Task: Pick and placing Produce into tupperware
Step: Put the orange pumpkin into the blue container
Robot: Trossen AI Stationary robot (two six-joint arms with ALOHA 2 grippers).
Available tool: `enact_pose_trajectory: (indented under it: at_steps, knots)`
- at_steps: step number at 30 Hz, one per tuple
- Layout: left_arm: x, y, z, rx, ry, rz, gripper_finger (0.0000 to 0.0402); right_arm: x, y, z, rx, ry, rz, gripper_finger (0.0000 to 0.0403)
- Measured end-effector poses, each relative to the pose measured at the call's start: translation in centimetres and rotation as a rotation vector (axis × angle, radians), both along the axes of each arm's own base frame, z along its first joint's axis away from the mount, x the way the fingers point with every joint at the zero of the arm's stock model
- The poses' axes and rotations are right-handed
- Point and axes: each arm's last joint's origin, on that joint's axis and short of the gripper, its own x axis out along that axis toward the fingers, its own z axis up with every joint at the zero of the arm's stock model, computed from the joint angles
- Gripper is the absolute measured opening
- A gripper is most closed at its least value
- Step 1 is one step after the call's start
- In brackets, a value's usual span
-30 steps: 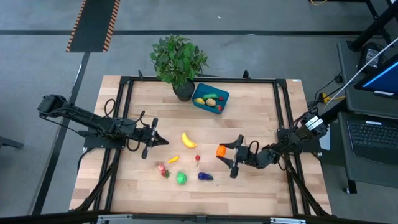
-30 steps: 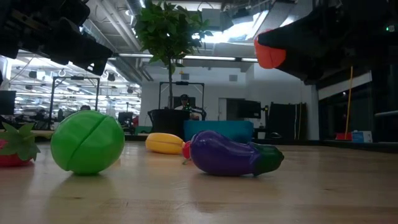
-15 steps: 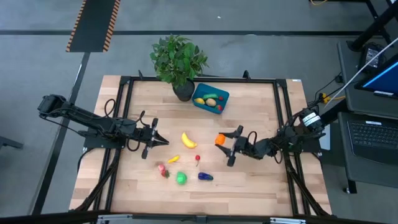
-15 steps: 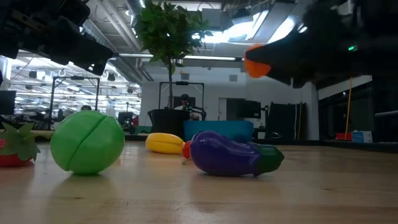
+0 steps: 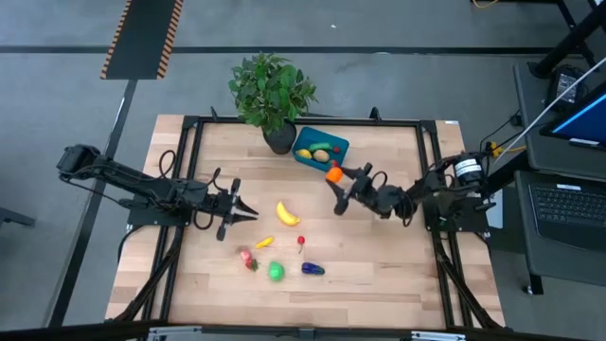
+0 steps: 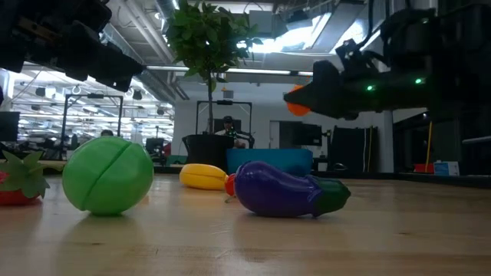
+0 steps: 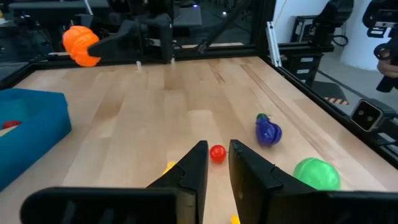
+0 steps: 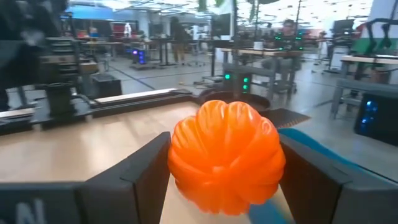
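My right gripper is shut on an orange ribbed toy fruit, held in the air just off the near right corner of the teal tupperware, which has several produce pieces inside. The fruit fills the right wrist view and shows in the low view. My left gripper hovers left of the yellow banana, its fingers nearly closed on nothing. On the table lie a green ball, a purple eggplant, a strawberry, a small red piece and a small orange-yellow piece. My right gripper pinches the orange fruit between its two fingers, one on each side of its ribbed body. The fingers come roughly level from the table's right side. The fruit is lifted clear of the table.
A leafy potted plant stands at the far edge beside the tupperware. A dark frame rims the table. Bare wood lies on the table's right half and near edge. People sit at desks in the room beyond.
My right gripper has carried the orange fruit toward the far edge, from beside the small red piece to the tupperware's near right corner. It has stayed shut on the fruit. The left arm and the loose produce have kept still.
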Motion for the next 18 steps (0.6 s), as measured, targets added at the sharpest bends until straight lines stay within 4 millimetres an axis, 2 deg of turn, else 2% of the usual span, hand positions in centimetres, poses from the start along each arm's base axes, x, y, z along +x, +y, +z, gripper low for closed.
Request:
enact_pose_trajectory:
  at_steps: [9,18]
  knots:
    - [0.0,0.8,-0.3,0.005,0.034,0.05,0.0075,-0.1,-3.6,0.0,0.002,-0.002,-0.088,0.0251]
    - [0.1,1.1,-0.5,-0.003,0.051,0.071,0.0085,1.0,-5.4,0.3,-0.002,0.025,-0.096,0.0251]
